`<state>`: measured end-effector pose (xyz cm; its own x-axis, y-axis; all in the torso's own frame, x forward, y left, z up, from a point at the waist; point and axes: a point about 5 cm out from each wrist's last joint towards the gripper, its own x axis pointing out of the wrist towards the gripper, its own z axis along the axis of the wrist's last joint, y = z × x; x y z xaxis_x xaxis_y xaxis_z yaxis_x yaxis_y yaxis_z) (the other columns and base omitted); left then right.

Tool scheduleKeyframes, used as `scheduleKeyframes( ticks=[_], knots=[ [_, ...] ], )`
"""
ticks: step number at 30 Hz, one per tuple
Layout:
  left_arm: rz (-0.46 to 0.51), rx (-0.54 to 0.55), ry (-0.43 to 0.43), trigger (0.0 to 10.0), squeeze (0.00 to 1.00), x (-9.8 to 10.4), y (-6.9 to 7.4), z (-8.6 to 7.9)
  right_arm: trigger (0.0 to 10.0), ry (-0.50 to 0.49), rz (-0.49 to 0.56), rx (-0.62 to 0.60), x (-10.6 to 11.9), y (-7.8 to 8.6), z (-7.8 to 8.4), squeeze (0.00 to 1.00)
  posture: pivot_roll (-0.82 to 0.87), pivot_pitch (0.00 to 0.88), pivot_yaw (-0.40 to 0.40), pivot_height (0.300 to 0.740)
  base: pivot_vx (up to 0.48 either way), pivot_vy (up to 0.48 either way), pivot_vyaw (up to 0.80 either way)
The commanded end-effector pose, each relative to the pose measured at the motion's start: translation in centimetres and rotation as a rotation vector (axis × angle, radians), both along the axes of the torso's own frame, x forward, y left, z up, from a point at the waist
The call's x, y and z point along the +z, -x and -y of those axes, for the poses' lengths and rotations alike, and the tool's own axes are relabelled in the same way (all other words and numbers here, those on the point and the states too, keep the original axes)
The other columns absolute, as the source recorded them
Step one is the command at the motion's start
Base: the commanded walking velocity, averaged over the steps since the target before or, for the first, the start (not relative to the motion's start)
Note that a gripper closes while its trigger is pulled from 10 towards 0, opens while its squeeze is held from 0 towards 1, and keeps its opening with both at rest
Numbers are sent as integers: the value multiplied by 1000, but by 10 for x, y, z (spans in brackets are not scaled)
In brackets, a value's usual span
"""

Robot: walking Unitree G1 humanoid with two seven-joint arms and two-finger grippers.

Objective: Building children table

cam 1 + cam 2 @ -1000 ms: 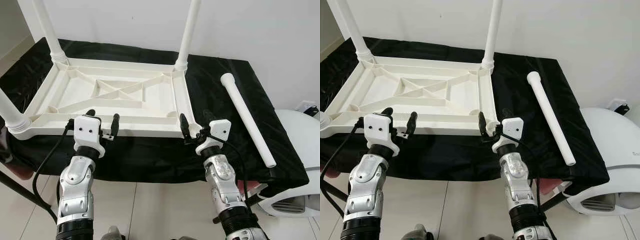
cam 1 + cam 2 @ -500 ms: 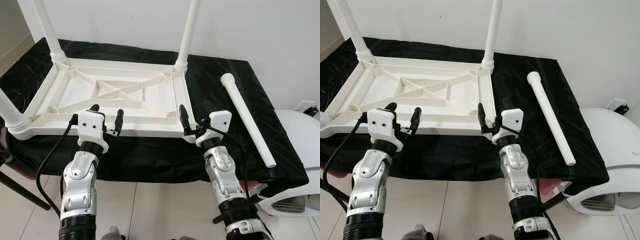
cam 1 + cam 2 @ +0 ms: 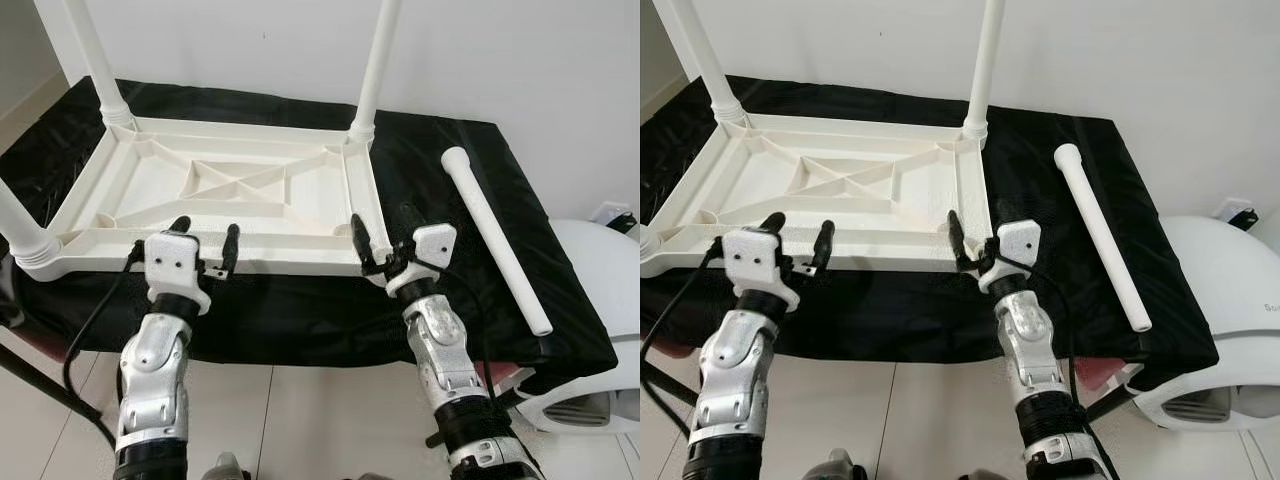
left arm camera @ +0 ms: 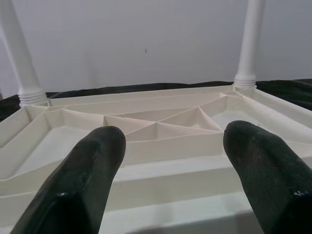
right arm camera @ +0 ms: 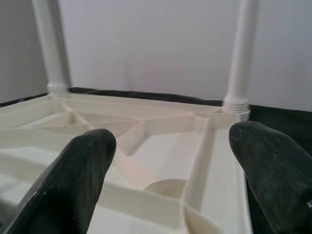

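Black cloth (image 3: pixel 440 300) covers the bench. White tabletop (image 3: pixel 240 190) lies on it upside down, three legs (image 3: pixel 375 60) fitted upright. Loose leg (image 3: pixel 495 235) lies on the cloth to the right, apart. Left gripper (image 3: pixel 205 240) and right gripper (image 3: pixel 380 230) hover at the tabletop's near edge, fingers spread wide, holding nothing.

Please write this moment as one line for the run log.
tabletop upside down, three legs fitted | loose leg on cloth | left gripper open | right gripper open, at empty corner
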<state>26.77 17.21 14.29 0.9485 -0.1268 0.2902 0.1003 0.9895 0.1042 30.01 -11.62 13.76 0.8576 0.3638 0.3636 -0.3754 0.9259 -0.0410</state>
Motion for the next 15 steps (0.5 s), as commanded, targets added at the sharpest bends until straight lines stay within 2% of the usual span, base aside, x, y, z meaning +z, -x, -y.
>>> scheduleKeyframes(
  ticks=[1,4,7,9,11,12,13,15],
  knots=[
    [22,-45,37,10000,0,-1,10,13,10000,41,18,122,0,8,-2,0,55,0,-30,740,0,0,0],
    [17,-135,8,10000,0,-1,17,16,10000,94,19,209,-2,15,-2,0,53,0,-28,740,0,0,0],
    [22,-144,-1,10000,0,0,18,15,10000,91,12,227,-3,16,-2,0,53,0,-28,740,0,0,0],
    [19,-208,-21,10000,0,-1,21,17,10000,113,12,262,-3,17,0,0,53,0,-26,740,0,0,0],
    [20,-225,-30,10000,0,-1,22,17,10000,119,11,276,-3,18,1,0,53,0,-26,740,0,0,0],
    [31,-362,-63,10000,0,6,25,22,10000,169,12,419,0,24,-2,0,47,7,-15,740,0,0,0],
    [31,-362,-63,10000,0,6,25,22,10000,169,12,419,0,24,-2,0,47,7,-15,740,0,0,0],
    [24,-485,-84,10000,0,7,31,28,10000,212,7,537,0,31,-4,0,50,16,-13,740,0,0,0]
  ],
)
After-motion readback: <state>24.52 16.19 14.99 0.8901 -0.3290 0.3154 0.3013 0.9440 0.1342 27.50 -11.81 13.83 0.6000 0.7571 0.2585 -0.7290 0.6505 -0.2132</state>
